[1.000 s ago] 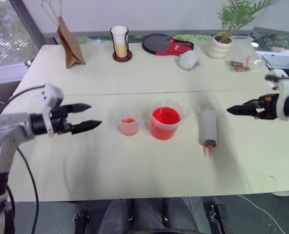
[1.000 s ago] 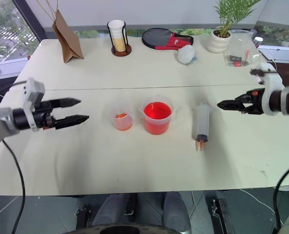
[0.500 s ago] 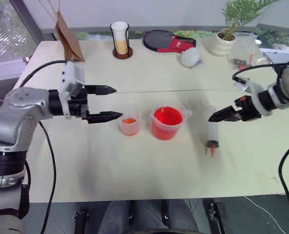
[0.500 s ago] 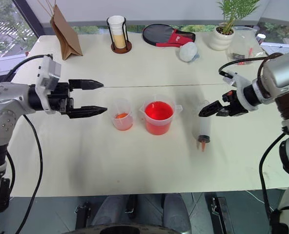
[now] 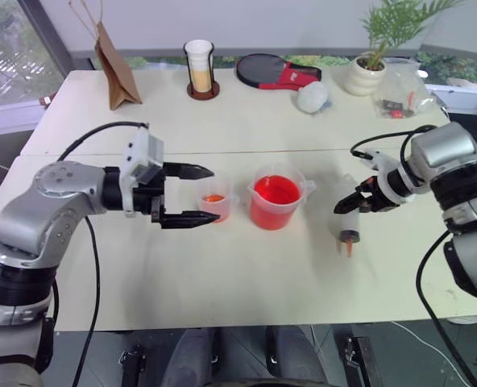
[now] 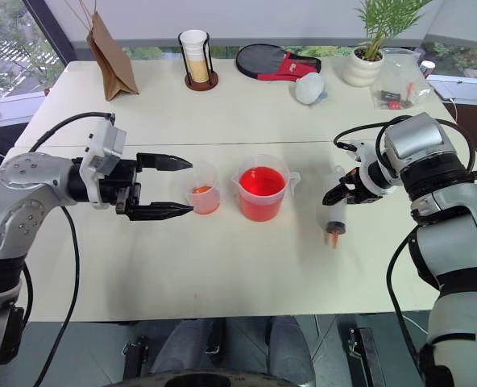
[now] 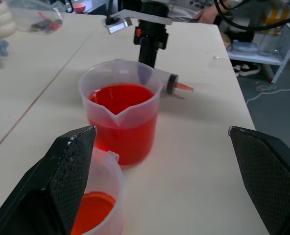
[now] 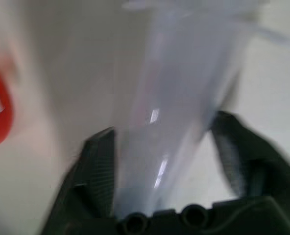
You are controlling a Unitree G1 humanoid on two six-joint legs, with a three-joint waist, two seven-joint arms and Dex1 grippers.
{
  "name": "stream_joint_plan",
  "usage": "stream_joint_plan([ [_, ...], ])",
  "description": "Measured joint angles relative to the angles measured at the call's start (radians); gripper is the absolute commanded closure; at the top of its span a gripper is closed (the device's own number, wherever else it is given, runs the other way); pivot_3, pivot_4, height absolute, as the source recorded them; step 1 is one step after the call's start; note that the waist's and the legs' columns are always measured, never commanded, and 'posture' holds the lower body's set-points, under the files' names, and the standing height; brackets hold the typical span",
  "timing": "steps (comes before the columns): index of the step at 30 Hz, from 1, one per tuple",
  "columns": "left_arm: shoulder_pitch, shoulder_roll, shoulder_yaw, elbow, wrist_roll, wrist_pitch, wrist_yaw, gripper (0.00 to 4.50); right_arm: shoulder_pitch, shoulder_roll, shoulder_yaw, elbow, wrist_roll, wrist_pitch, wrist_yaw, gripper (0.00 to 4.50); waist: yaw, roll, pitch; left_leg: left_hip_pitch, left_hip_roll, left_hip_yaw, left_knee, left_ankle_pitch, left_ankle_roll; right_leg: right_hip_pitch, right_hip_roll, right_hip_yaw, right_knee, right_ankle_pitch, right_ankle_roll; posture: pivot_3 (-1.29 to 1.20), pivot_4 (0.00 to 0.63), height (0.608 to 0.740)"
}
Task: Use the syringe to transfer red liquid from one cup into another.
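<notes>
At three o'clock of the wide red beaker (image 6: 261,193), the large clear plastic syringe (image 6: 332,211) lies flat, its orange nozzle pointing to six o'clock; the right gripper (image 6: 336,193) straddles its barrel, fingers not visibly closed; the left gripper (image 6: 176,187) is wide open.

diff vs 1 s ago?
The right gripper came in and down onto the syringe, its fingers now straddling the barrel; a firm grip can't be confirmed. The left gripper, open, moved in beside the small cup. Syringe, small cup and beaker haven't moved.

Brown paper bag (image 5: 114,68), table-tennis paddle (image 5: 271,72), potted plant (image 5: 367,68) – far table (image 5: 246,274) edge
</notes>
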Motion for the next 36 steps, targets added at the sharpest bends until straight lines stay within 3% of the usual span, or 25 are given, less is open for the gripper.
stream_joint_plan([
  [3,0.0,-0.001,0.0,0.003,0.001,-0.001,-0.001,0.0,-0.001,0.011,-0.023,0.006,-0.007,0.015,-0.014,3.11,0.0,0.0,0.0,0.002,0.0,0.0,0.0,0.0,0.0,0.002,0.0,0.0,0.001,0.0,0.0,0.0,0.15,0.74],
  [7,0.0,-0.002,0.008,0.018,-0.012,0.004,0.002,0.0,-0.01,0.035,-0.161,0.057,0.0,0.038,-0.047,3.11,0.0,0.001,0.001,0.002,0.0,0.0,0.0,0.0,0.0,0.001,0.001,0.0,0.002,0.0,0.0,0.0,0.15,0.74],
  [9,-0.002,-0.002,0.023,0.049,-0.022,0.008,0.004,0.0,-0.051,0.027,-0.248,0.047,0.01,-0.039,-0.043,3.11,0.0,0.004,0.002,0.002,0.0,0.0,0.0,0.0,0.0,0.001,0.001,0.0,0.002,0.0,0.0,0.0,0.15,0.74],
  [14,-0.078,0.004,0.037,0.174,0.003,-0.016,-0.018,0.0,-0.12,0.018,-0.491,-0.144,0.048,-0.438,-0.006,3.11,0.0,0.004,0.003,0.002,0.002,0.0,-0.001,0.0,0.0,0.0,0.004,0.0,0.003,0.0,0.001,0.0,0.15,0.74],
  [18,-0.179,0.008,0.022,0.295,0.051,-0.064,-0.063,0.0,-0.067,0.143,-0.646,-0.349,0.189,-0.5,0.026,3.11,0.0,0.001,0.001,0.003,0.003,-0.001,0.0,0.0,-0.001,0.001,0.005,0.0,0.003,0.0,0.001,0.0,0.15,0.74],
  [24,-0.244,0.006,0.002,0.39,0.086,-0.099,-0.114,0.0,0.283,0.298,-0.668,-0.734,0.282,-0.633,0.009,3.11,0.007,-0.001,0.0,0.002,0.001,-0.004,0.001,0.0,0.0,0.003,0.003,0.0,0.004,0.0,0.001,0.0,0.15,0.74],
  [27,-0.267,0.003,0.002,0.392,0.085,-0.094,-0.116,0.0,0.453,0.327,-0.649,-0.806,0.287,-0.693,0.01,3.11,0.007,-0.001,0.001,0.002,0.0,-0.005,0.001,0.0,0.0,0.003,0.003,0.001,0.004,0.0,0.001,0.0,0.15,0.74],
  [31,-0.329,-0.022,0.001,0.392,0.084,-0.085,-0.12,0.0,0.502,0.322,-0.639,-0.812,0.272,-0.755,0.009,3.11,0.001,-0.001,0.001,0.003,0.0,-0.004,0.001,0.001,0.0,0.003,0.003,0.001,0.004,0.0,0.001,0.0,0.15,0.74],
  [36,-0.47,-0.147,-0.024,0.487,0.132,-0.17,-0.101,0.0,0.532,0.322,-0.616,-0.826,0.257,-0.811,0.0,3.11,0.004,-0.001,0.001,0.003,0.001,-0.006,0.001,0.002,-0.002,0.004,0.006,0.001,0.004,0.0,0.001,0.0,0.15,0.74],
])
